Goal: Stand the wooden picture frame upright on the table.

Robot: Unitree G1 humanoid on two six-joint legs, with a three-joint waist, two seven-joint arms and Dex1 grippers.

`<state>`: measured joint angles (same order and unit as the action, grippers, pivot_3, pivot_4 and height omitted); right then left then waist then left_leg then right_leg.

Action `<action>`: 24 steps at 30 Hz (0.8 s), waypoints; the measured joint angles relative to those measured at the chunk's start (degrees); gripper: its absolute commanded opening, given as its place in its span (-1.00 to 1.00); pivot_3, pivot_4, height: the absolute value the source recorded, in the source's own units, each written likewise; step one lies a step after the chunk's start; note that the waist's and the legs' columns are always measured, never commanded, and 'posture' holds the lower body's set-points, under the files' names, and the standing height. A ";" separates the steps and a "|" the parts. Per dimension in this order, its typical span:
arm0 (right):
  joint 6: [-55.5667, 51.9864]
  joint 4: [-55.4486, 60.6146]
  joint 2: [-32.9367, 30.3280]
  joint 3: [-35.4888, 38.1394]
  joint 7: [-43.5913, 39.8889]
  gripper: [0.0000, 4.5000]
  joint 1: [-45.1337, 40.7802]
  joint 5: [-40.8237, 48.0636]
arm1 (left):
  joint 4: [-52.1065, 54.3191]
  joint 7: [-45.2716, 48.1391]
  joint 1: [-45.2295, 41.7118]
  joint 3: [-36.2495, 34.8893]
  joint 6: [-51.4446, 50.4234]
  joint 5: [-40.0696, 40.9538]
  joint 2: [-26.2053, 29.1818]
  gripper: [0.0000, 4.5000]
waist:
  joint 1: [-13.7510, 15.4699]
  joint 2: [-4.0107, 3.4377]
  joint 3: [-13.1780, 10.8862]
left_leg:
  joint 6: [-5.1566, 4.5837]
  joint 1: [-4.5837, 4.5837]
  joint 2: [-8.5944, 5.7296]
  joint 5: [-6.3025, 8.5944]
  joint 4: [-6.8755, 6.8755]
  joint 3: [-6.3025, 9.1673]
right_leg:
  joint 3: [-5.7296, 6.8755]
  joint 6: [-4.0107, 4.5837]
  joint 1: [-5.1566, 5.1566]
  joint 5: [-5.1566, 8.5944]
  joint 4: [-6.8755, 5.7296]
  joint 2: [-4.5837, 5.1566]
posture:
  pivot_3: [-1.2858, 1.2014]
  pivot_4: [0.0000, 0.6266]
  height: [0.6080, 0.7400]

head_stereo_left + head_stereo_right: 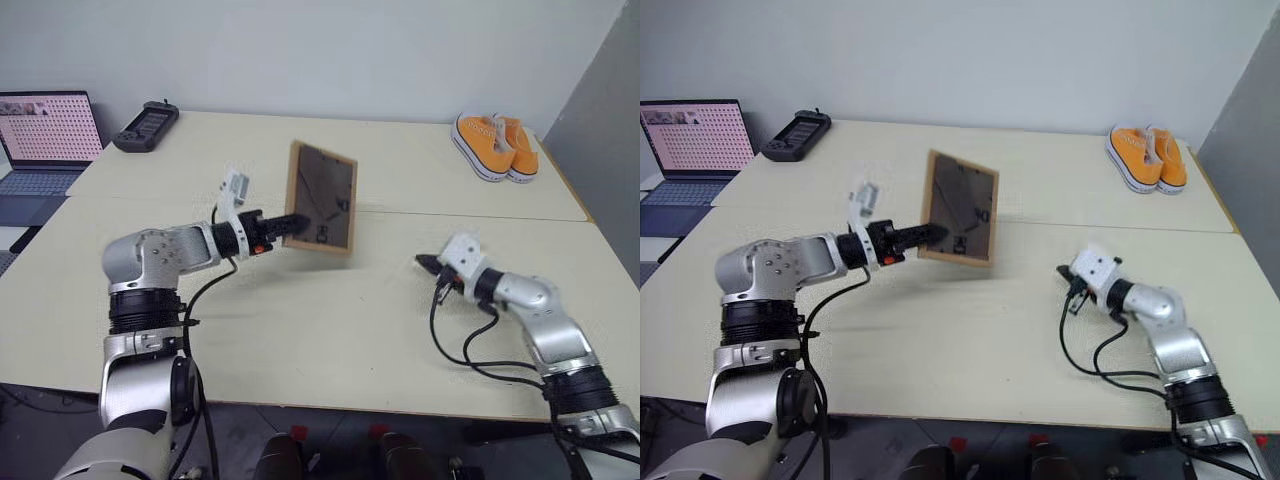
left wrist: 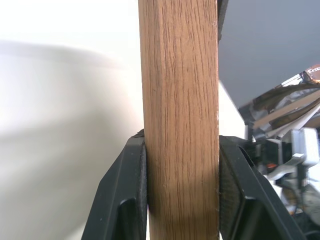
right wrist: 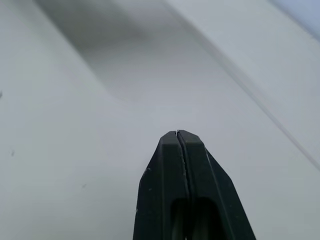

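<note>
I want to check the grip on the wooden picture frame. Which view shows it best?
The left wrist view: the wooden picture frame stands edge-on there, with a black finger of the left gripper pressed against each side. Both eye views show the whole frame held tilted above the table, dark back towards the camera, but the fingers look small.

A plain pale wall (image 1: 330, 50) behind, with a grey partition (image 1: 600, 110) at the right

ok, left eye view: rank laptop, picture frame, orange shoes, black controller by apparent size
1. Laptop, though partly cut off at the picture's edge.
2. Wooden picture frame, held up nearer the camera, so it looks bigger.
3. Orange shoes, as a pair.
4. Black controller.
</note>
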<state>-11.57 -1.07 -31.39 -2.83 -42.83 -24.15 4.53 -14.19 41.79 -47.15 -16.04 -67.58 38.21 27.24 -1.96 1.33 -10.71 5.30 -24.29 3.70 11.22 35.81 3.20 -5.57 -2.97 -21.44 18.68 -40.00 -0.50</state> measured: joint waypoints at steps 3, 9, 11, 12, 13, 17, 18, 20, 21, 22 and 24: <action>-8.34 5.83 0.35 2.79 0.15 -0.37 -2.35 5.91 | 5.27 2.12 2.99 1.19 2.38 0.21 0.80 -0.42 | -0.06 -0.03 -0.02 | -0.01 -0.01 0.00 0.00 0.03 -0.01 | -0.01 0.00 0.00 0.00 0.00 0.00 | 0.03 -0.52 1.00; -25.05 17.16 4.75 8.98 5.00 0.37 -13.49 20.17 | 15.09 4.41 6.48 2.58 3.83 2.48 2.02 -0.42 | 0.02 -0.05 -0.04 | -0.03 -0.06 0.01 0.02 0.02 0.05 | 0.03 0.00 -0.03 0.00 -0.01 0.00 | 0.03 -0.52 1.00; -29.10 19.05 7.59 10.20 8.02 0.59 -17.46 24.10 | 17.31 4.72 6.63 2.63 3.83 3.68 2.13 -0.42 | 0.01 -0.05 -0.04 | -0.03 -0.08 0.01 0.02 0.02 0.05 | 0.03 0.00 -0.05 0.00 0.00 0.00 | 0.03 -0.52 1.00; -30.54 19.73 8.53 10.64 9.31 0.59 -19.08 25.69 | 18.22 4.90 6.65 2.78 3.83 4.10 2.13 -0.42 | 0.01 -0.05 -0.04 | -0.04 -0.08 0.01 0.02 0.02 0.06 | 0.04 0.00 -0.04 0.00 0.00 0.00 | 0.03 -0.52 1.00; -32.33 20.16 10.11 11.31 11.18 0.59 -21.09 27.62 | 19.01 5.05 6.63 2.95 3.84 4.62 2.14 -0.42 | 0.00 -0.05 -0.04 | -0.04 -0.08 0.01 0.02 0.01 0.06 | 0.04 0.00 -0.05 0.00 0.00 0.00 | 0.03 -0.52 1.00; -36.31 20.45 13.91 12.20 15.54 0.59 -24.03 32.24 | 20.51 5.01 6.33 4.04 3.84 5.33 2.14 -0.42 | 0.13 -0.05 -0.04 | -0.05 -0.10 0.00 0.02 0.02 0.06 | 0.05 0.00 -0.07 0.00 0.00 0.00 | 0.03 -0.52 1.00; -36.56 20.42 14.22 12.14 15.97 0.59 -24.13 32.63 | 20.67 5.01 6.15 4.37 3.84 5.64 2.14 -0.42 | 0.16 -0.05 -0.04 | -0.05 -0.12 0.00 0.02 0.02 0.06 | 0.05 0.00 -0.09 0.00 0.01 0.00 | 0.03 -0.52 1.00; -36.57 20.28 14.74 11.35 16.76 0.59 -24.14 32.70 | 21.04 4.99 5.57 4.70 3.82 6.31 2.05 -0.42 | 0.09 -0.05 -0.04 | -0.05 -0.17 0.01 0.02 0.02 0.03 | 0.03 0.00 -0.18 0.00 0.00 0.00 | 0.03 -0.52 1.00; -36.55 20.11 14.76 10.94 16.88 0.59 -24.14 32.70 | 21.08 4.98 5.24 4.79 3.82 6.65 2.05 -0.42 | 0.06 -0.06 -0.04 | -0.05 -0.20 0.01 0.02 0.01 0.03 | 0.03 0.00 -0.23 0.00 -0.01 0.00 | 0.03 -0.52 1.00; -36.51 19.81 14.96 10.52 16.97 0.59 -24.14 32.69 | 21.08 4.93 4.82 4.97 3.82 6.89 2.05 -0.42 | 0.02 -0.05 -0.04 | -0.05 -0.21 0.02 0.02 0.00 0.03 | 0.03 0.00 -0.27 0.00 -0.02 -0.02 | 0.03 -0.52 1.00; -36.29 19.54 15.69 10.47 17.15 0.59 -24.14 32.76 | 21.07 4.45 4.29 5.22 3.82 6.91 2.06 -0.42 | -0.01 -0.06 -0.04 | -0.05 -0.27 0.02 0.02 -0.03 0.03 | 0.03 0.00 -0.34 0.00 -0.03 -0.03 | 0.03 -0.52 1.00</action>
<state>-47.86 18.47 -15.70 7.64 -25.69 -48.30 37.29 6.87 46.25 -42.86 -10.81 -63.76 45.12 29.30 -1.97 1.27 -10.75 5.25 -24.56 3.73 11.24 35.78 3.23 -5.55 -2.97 -21.77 18.68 -40.04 -0.52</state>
